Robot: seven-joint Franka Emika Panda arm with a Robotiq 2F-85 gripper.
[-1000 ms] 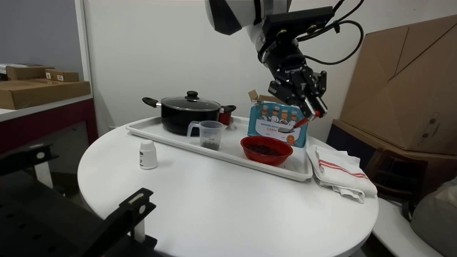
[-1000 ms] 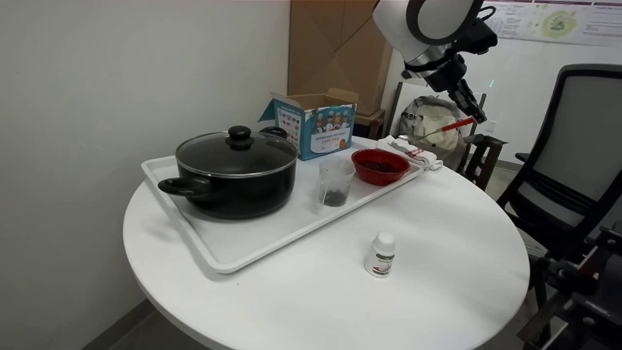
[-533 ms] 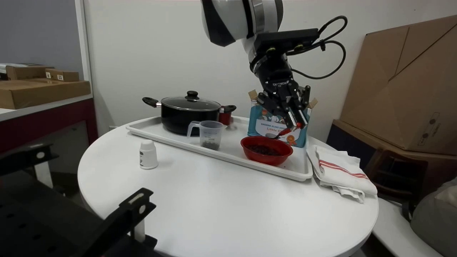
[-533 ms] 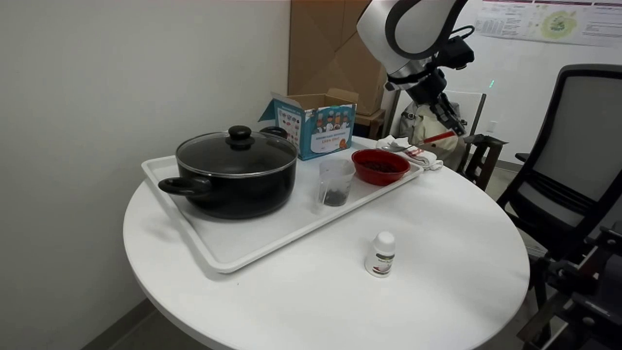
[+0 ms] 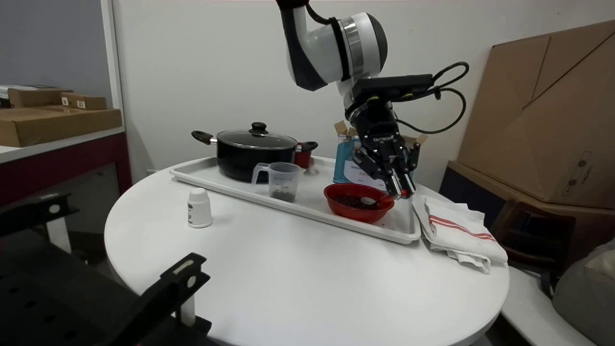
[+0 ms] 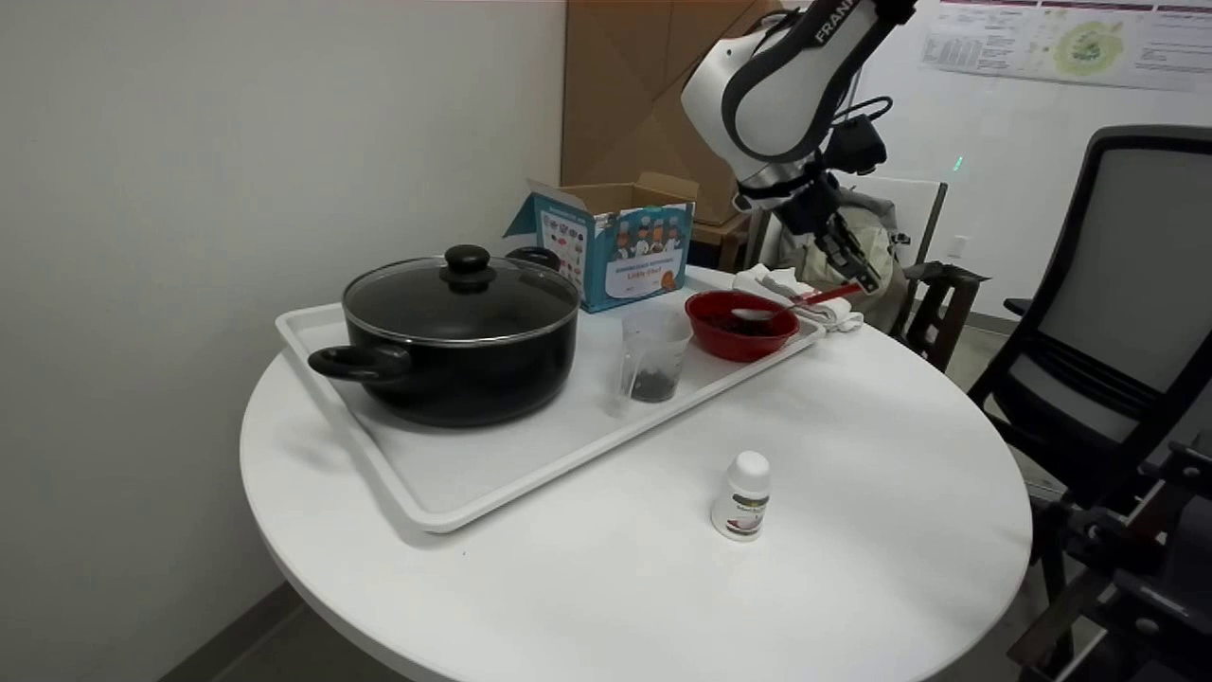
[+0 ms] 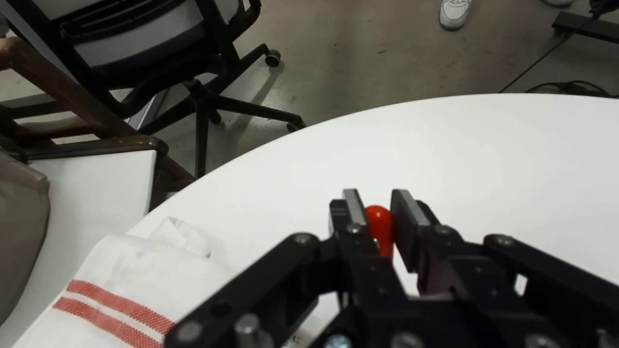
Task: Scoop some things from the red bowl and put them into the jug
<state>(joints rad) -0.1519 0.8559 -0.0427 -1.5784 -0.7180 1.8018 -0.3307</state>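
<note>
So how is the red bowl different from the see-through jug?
Colour: the red bowl is bright red, but the jug is clear.
Shape: the red bowl is wide and shallow; the jug is narrower and has a handle.
Right now, the red bowl has the end of the spoon in or just over it; the jug has no spoon.
They're alike too: both stand on the white tray and have dark bits inside.

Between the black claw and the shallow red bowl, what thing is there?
A red-handled metal spoon reaches from the claw to the bowl in both exterior views.
</note>
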